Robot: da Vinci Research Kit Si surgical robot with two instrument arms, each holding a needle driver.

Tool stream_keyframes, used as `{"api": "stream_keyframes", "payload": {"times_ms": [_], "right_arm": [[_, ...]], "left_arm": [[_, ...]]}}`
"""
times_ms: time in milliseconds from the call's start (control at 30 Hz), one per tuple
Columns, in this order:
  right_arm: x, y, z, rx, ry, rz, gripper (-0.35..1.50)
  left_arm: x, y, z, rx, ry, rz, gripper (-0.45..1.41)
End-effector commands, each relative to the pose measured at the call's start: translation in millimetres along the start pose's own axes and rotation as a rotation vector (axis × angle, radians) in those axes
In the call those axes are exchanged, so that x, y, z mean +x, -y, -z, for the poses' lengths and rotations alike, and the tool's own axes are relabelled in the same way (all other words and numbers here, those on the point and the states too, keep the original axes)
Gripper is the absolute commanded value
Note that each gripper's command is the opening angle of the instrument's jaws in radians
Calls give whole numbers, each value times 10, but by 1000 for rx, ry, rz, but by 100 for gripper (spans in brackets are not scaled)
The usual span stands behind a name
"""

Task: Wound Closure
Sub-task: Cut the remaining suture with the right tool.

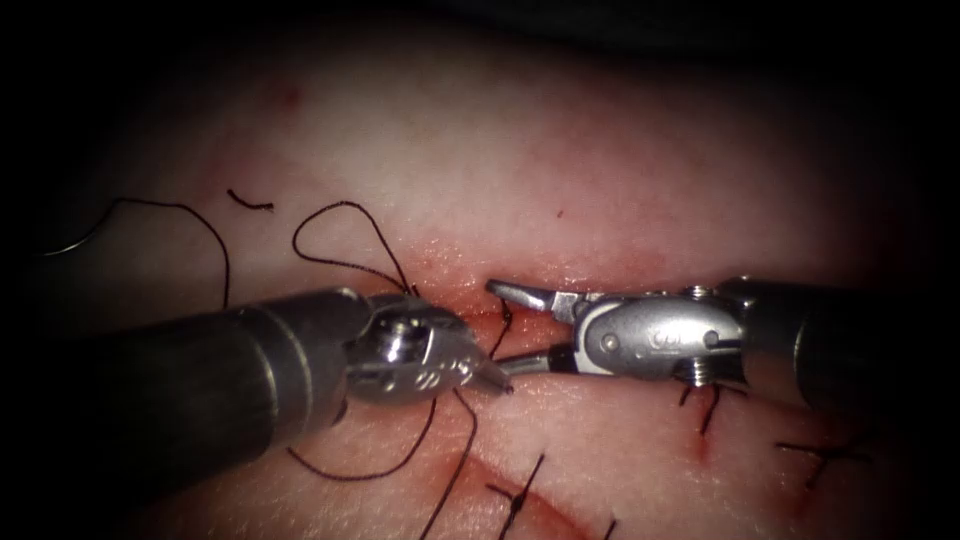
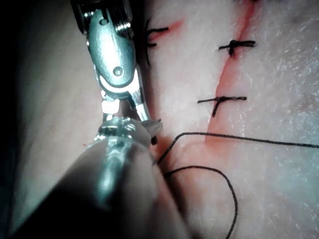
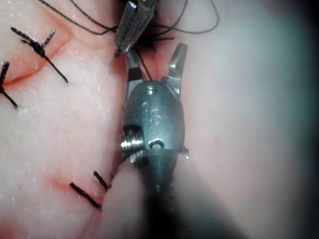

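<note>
On the tissue point(image 1: 560, 170) the cut point(image 1: 450, 290) runs across between the two tools. My left tool point(image 1: 490, 375) comes in from the left with its jaws shut, and the dark thread point(image 1: 350, 207) seems to be caught at their tip. From there the thread loops over the tissue to the left. A faint grey curve at the far left looks like the needle point(image 1: 68, 245), lying free and held by neither tool. My right tool point(image 1: 500, 327) stands open. Its jaws sit on either side of a short upright piece of thread point(image 1: 505, 315); in the right wrist view they point(image 3: 155, 62) hold nothing.
Several finished stitches point(image 1: 515, 500) cross other red-stained cuts nearer the front, with more stitches point(image 2: 234, 46) in the left wrist view. A short cut end of thread point(image 1: 250, 202) lies on the tissue at the upper left. Loose thread point(image 1: 360, 472) loops under the left shaft.
</note>
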State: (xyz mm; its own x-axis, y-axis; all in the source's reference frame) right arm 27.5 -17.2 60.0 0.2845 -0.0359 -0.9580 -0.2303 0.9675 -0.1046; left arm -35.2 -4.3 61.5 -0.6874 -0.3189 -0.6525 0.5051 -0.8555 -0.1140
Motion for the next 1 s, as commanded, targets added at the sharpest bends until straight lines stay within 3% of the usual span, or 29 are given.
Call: {"api": "stream_keyframes", "payload": {"times_ms": [33,1000], "right_arm": [[-6,4,-15,3,2,6,120],[-31,22,-43,0,37,54,113]], "left_arm": [[1,8,-5,2,0,-1,-45],[16,7,-2,2,-4,1,-45]]}}
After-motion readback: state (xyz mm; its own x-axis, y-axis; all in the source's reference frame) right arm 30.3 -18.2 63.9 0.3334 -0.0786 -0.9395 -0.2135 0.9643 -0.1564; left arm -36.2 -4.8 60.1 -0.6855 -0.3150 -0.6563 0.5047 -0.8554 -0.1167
